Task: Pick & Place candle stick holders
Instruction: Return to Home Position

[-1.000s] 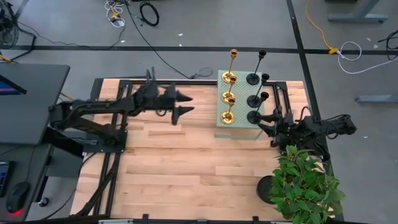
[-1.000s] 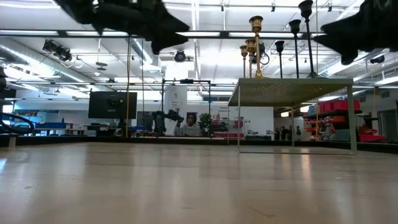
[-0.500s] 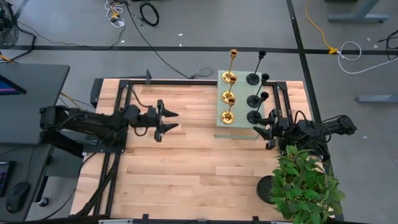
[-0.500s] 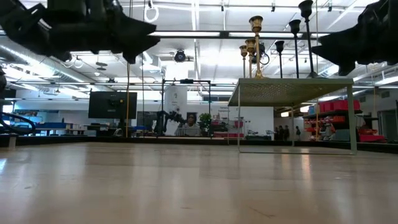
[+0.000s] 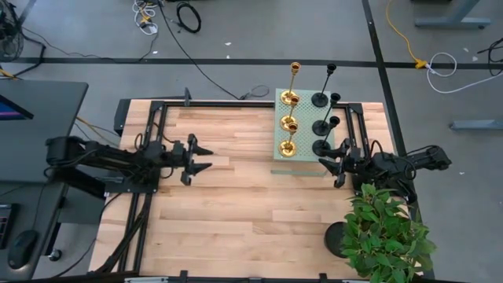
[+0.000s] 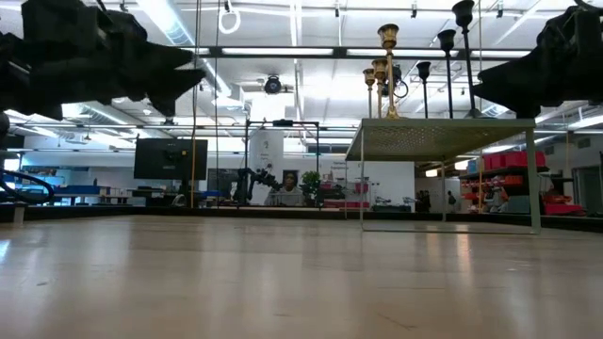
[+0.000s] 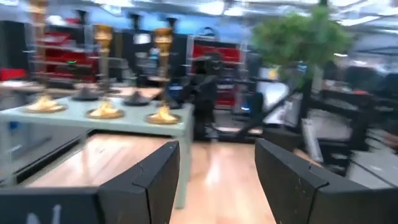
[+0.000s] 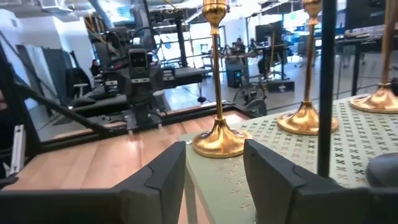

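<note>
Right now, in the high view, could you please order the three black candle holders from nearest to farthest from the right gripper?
1. Front black candle holder, at the shelf end next to the open right gripper.
2. Middle black candle holder, in the centre of the black row.
3. Back black candle holder, at the shelf's far end.

The black candle holder (image 8: 323,87) is cut off by the right wrist view's edge.

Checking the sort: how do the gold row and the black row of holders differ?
The gold row is shiny; the black row is matte. The gold row stands on the shelf toward the left arm, the black row toward the right arm. Both hold three upright holders.
</note>
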`<state>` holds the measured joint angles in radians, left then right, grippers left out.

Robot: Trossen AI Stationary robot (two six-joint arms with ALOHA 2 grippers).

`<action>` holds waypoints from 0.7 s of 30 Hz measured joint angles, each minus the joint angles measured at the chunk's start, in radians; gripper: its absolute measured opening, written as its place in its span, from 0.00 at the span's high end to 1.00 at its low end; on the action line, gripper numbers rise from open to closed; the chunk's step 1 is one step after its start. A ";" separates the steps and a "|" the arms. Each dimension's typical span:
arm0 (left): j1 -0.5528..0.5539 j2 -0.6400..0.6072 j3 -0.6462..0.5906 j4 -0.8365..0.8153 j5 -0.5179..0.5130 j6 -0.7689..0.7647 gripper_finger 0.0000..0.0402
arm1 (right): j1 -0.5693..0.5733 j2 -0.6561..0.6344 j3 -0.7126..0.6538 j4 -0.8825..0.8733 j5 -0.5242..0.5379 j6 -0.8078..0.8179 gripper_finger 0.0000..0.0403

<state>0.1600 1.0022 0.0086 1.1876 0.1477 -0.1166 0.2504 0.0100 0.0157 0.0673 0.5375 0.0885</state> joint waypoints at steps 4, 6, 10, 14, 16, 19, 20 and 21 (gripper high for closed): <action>0.005 -0.050 0.000 -0.061 0.056 0.021 0.48 | 0.000 0.008 0.000 0.000 -0.006 0.028 0.60; 0.007 -0.075 0.000 -0.049 0.055 0.019 0.47 | 0.000 0.012 0.000 0.001 -0.005 0.072 0.60; 0.006 -0.100 -0.001 -0.050 0.087 -0.016 0.47 | 0.000 0.012 0.000 0.002 -0.006 0.087 0.60; 0.006 -0.100 -0.001 -0.059 0.089 -0.028 0.47 | 0.000 0.012 0.000 0.002 -0.003 0.054 0.60; 0.006 -0.100 -0.001 -0.059 0.089 -0.030 0.47 | 0.000 0.012 0.000 0.002 -0.003 0.041 0.60; 0.006 -0.100 -0.001 -0.058 0.089 -0.030 0.47 | 0.000 0.012 0.000 0.002 -0.003 0.031 0.60; 0.006 -0.100 -0.001 -0.058 0.089 -0.030 0.47 | 0.000 0.012 0.000 0.002 -0.003 0.032 0.60; 0.006 -0.100 -0.001 -0.058 0.089 -0.030 0.47 | 0.000 0.012 0.000 0.002 -0.003 0.033 0.60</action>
<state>0.1658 0.9024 0.0074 1.1301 0.2371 -0.1466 0.2508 0.0219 0.0158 0.0692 0.5343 0.1212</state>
